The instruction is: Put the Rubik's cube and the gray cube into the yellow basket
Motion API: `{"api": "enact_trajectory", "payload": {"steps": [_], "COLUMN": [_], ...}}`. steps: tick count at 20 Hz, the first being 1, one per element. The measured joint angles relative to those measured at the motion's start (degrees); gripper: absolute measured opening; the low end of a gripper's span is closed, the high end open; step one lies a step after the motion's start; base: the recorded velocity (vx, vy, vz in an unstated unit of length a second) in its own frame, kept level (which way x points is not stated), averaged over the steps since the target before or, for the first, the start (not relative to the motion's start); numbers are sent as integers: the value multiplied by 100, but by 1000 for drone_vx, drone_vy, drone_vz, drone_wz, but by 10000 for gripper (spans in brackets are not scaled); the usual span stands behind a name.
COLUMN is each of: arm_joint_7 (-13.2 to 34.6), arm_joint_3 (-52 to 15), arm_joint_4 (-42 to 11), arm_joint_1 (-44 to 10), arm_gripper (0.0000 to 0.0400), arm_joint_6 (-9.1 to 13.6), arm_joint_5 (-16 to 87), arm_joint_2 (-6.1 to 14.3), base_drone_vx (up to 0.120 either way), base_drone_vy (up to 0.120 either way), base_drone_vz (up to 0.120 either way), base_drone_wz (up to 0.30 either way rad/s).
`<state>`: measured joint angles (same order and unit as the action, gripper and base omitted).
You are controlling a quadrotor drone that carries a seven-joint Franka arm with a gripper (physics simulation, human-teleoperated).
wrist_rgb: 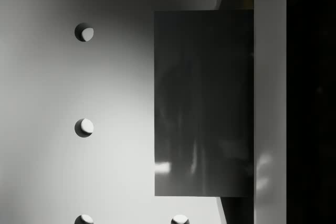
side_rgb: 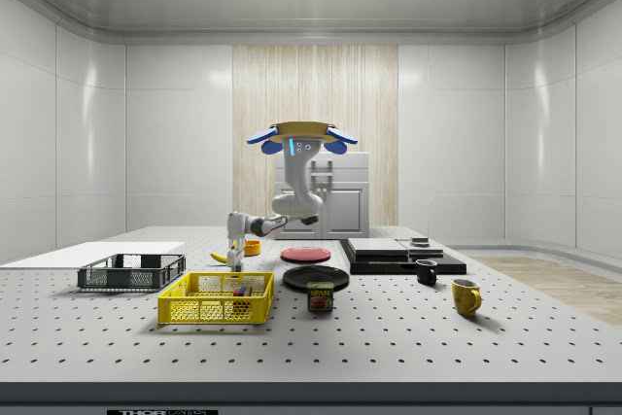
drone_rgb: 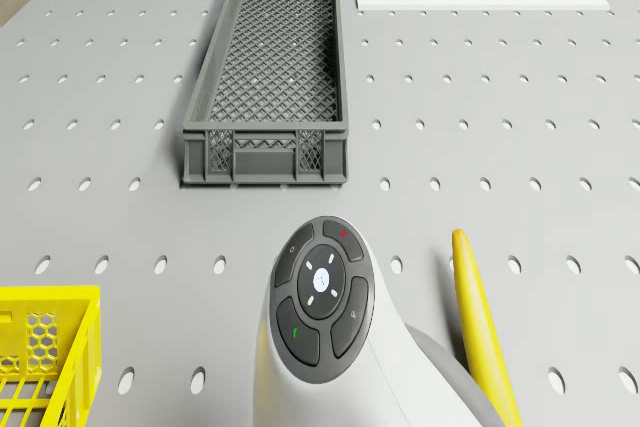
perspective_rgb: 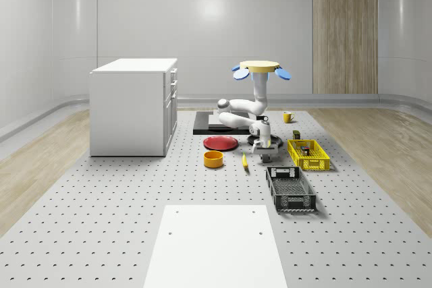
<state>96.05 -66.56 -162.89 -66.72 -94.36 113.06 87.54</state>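
Drone (perspective_rgb: 262,69): it hovers over the middle of the table (perspective_rgb: 101,200), near the black slab (perspective_rgb: 216,123). It stands higher than the white cabinet (perspective_rgb: 133,106).
Arm (drone_rgb: 322,297): it hangs from the drone, bends, and goes down to the table surface.
Tool (perspective_rgb: 264,148): it is low, just above the table, between the banana (perspective_rgb: 244,161) and the yellow basket (perspective_rgb: 308,154).
Tool state: I cannot tell whether it is released or clenched.
Gray cube (wrist_rgb: 202,103): in the wrist view it is a dark gray block right in front of the tool, above the table's holes. I cannot tell if it touches the table.
Rubik's cube (side_rgb: 240,290): a small many-coloured block lies inside the yellow basket. It is too small to be sure of more.
Yellow basket: it stands on the table, toward the edge on the whole-scene view's right.
Gray crate (perspective_rgb: 290,189): it is just beside the basket, nearer to the white mat (perspective_rgb: 216,244).
Red plate (perspective_rgb: 221,142) and orange bowl (perspective_rgb: 214,159): they are beside the banana, on the cabinet's side of the tool.
Can (side_rgb: 320,295): it stands upright near the basket, in front of a black plate (side_rgb: 316,277).
Mugs: a black mug (side_rgb: 426,271) and a yellow mug (side_rgb: 466,296) stand well apart from the basket.
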Motion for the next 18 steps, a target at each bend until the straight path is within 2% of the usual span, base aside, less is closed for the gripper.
{"api": "enact_trajectory", "payload": {"steps": [3,9,18], "arm_joint_7": [-5,-3,4], "arm_joint_3": [-191,-600,-789], "arm_joint_4": [-69,-187,-230], "arm_joint_1": [48,121,140], "arm_gripper": [251,250,250], "arm_joint_6": [90,255,310], "arm_joint_5": [-177,-560,-743], "arm_joint_2": [-14,-36,-32], "base_drone_vx": [0,0,0], "base_drone_vy": [0,0,0], "base_drone_vz": [27,120,120], "base_drone_wz": [0,0,0]}}
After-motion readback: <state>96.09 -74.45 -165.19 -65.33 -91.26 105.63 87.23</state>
